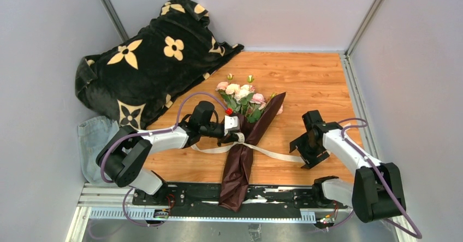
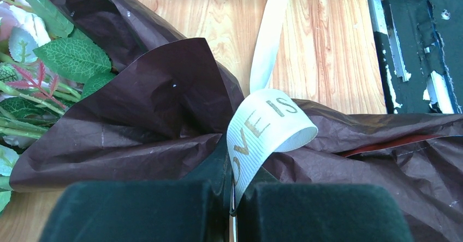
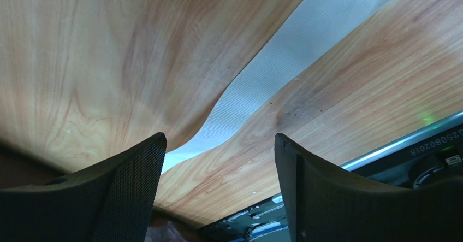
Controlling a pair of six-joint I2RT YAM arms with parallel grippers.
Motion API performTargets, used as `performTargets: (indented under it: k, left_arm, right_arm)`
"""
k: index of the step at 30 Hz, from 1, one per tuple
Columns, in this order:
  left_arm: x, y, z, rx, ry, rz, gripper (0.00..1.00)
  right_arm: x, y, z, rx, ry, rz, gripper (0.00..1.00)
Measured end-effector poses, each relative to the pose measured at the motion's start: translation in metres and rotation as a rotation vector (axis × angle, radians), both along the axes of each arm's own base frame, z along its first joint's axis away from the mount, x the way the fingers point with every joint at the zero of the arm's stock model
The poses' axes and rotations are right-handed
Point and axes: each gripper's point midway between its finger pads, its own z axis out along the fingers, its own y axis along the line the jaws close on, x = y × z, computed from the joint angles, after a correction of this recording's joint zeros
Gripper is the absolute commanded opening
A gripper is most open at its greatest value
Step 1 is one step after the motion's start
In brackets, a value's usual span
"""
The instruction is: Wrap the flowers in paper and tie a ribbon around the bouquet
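Note:
The bouquet lies on the wooden table: pink and cream flowers (image 1: 243, 95) stick out of a long dark maroon paper (image 1: 240, 165) cone. A cream ribbon (image 1: 273, 153) crosses the cone's waist, with its ends trailing left and right on the wood. My left gripper (image 1: 236, 135) is at that waist, shut on a printed loop of the ribbon (image 2: 267, 124) over the crinkled paper (image 2: 136, 127); the strip runs down between its pads (image 2: 233, 209). My right gripper (image 1: 308, 149) hangs open just above the ribbon's right end (image 3: 289, 51), with nothing between its fingers (image 3: 218, 160).
A black blanket with cream flower prints (image 1: 147, 62) is piled at the back left. Blue denim cloth (image 1: 95, 138) lies beside the left arm. The black base rail (image 1: 191, 195) runs along the near edge under the cone's tail. Grey walls close in both sides.

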Motion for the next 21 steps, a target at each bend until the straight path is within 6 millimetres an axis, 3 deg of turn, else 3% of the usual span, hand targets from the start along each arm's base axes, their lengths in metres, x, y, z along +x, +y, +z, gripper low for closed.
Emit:
performTargets:
  k: [2, 7, 12, 15, 21]
  left_arm:
    - [0.000, 0.000, 0.000, -0.001, 0.000, -0.001, 0.00]
    - [0.000, 0.000, 0.000, -0.002, 0.000, -0.002, 0.00]
    - [0.000, 0.000, 0.001, -0.003, -0.001, -0.003, 0.00]
    - [-0.001, -0.001, 0.001, -0.006, -0.002, -0.006, 0.00]
    - [-0.001, -0.001, 0.002, -0.008, -0.003, -0.009, 0.00]
  right_arm:
    - [0.000, 0.002, -0.002, -0.012, 0.005, -0.003, 0.77]
    - [0.011, 0.003, -0.007, -0.027, -0.016, -0.048, 0.61]
    - [0.016, 0.002, -0.011, -0.045, 0.023, -0.049, 0.32]
    - [0.026, 0.005, -0.011, -0.041, 0.014, -0.037, 0.02]
    - [0.048, 0.006, -0.008, -0.043, -0.083, 0.036, 0.00]
